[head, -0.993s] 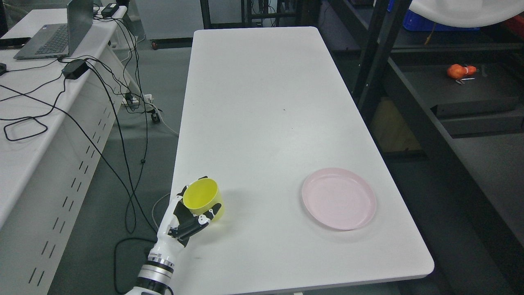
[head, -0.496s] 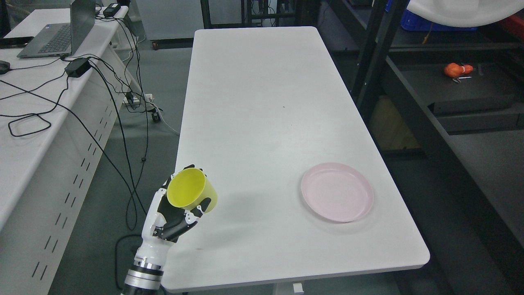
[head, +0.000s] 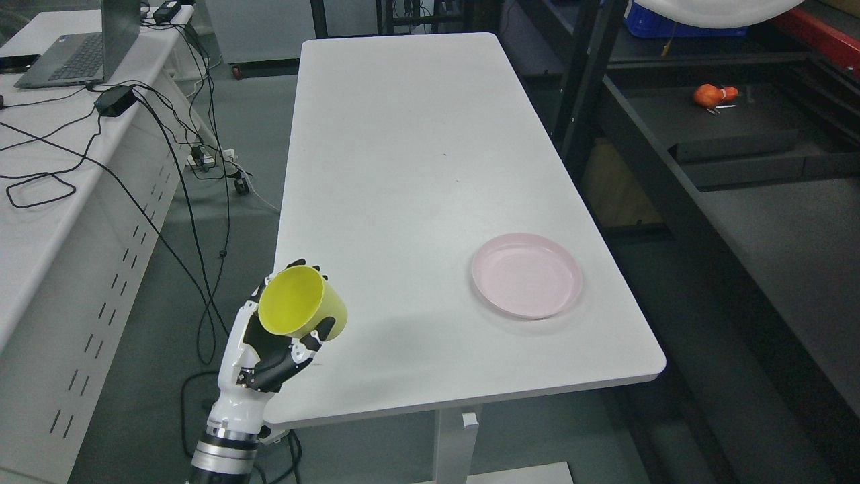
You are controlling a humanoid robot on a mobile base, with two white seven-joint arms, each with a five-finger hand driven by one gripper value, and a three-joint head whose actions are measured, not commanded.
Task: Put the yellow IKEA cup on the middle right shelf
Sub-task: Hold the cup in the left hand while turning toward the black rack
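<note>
My left hand (head: 285,321) is shut on the yellow cup (head: 300,310), holding it tilted above the near left edge of the white table (head: 403,168), its opening facing me. The arm comes up from the lower left. A dark shelf unit (head: 752,202) stands to the right of the table, with a dark shelf board (head: 793,242) at about table height. The right arm does not show.
A pink plate (head: 527,275) lies on the table's near right part. An orange object (head: 713,95) rests on a far shelf board. A side desk (head: 40,202) at the left carries a laptop (head: 80,47) and cables. Black shelf posts (head: 578,81) stand close to the table's right edge.
The left hand has raised the cup off the table and drawn it left and toward me. The whole picture has shifted, so the camera has moved back and turned a little to the right.
</note>
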